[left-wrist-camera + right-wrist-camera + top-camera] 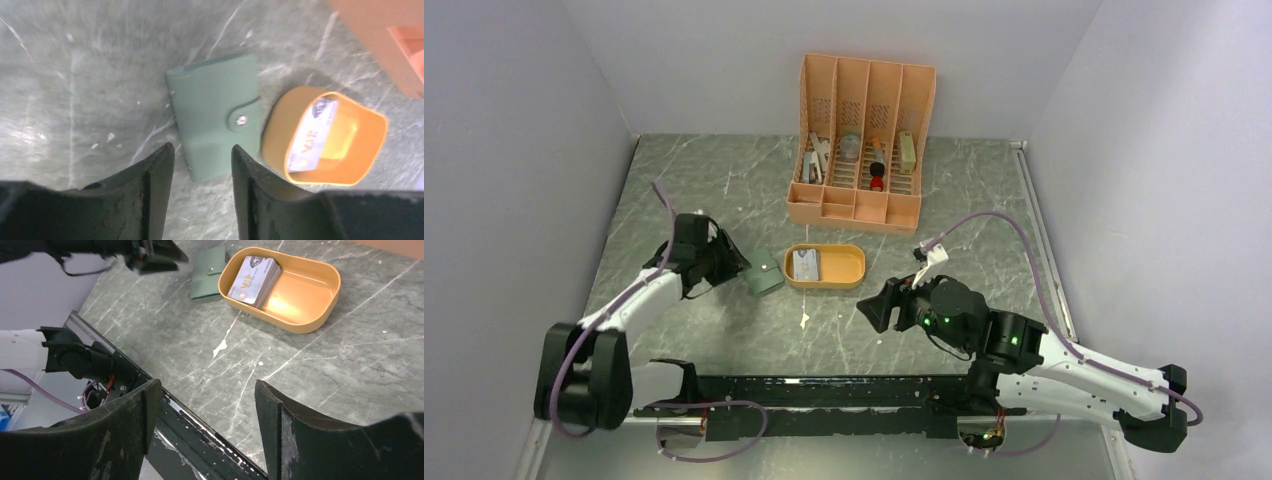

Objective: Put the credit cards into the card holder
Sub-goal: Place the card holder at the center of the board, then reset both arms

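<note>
We see a robot lab cell: plain pale walls box in a marbled bench, with a cabled left arm and right arm bolted along its near rail.

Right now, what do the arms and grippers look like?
Left arm and right arm: white links, black joints, a purple cable looped along each. Green lights glow on the right wrist. Left gripper and right gripper: two blunt black fingers, scuffed.
</note>
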